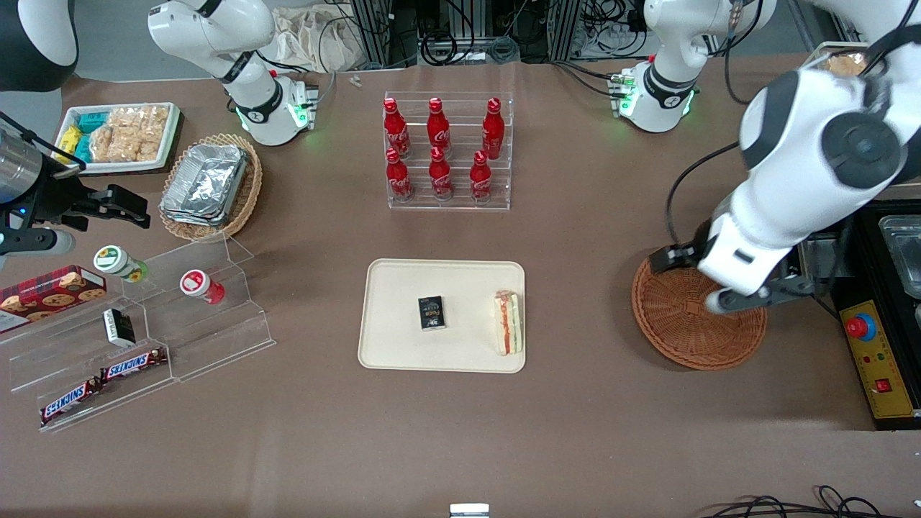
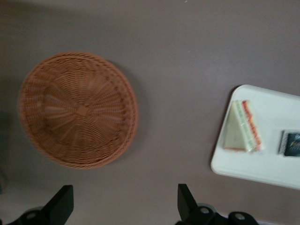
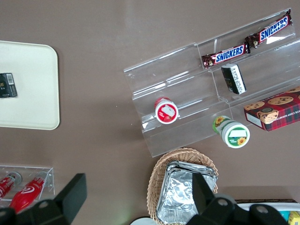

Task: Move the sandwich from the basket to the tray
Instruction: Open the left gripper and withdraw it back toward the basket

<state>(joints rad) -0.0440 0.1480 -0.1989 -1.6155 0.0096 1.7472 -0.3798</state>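
The sandwich lies on the cream tray, at the tray's edge nearest the working arm; it also shows in the left wrist view on the tray. The round reddish-brown wicker basket is empty, as the left wrist view shows. My gripper hangs above the basket's rim toward the working arm's end. It is open and holds nothing; its black fingertips stand wide apart.
A small black packet lies mid-tray. A clear rack of red bottles stands farther from the camera. A control box with a red button sits beside the basket. Snack shelves and an oval foil-container basket lie toward the parked arm's end.
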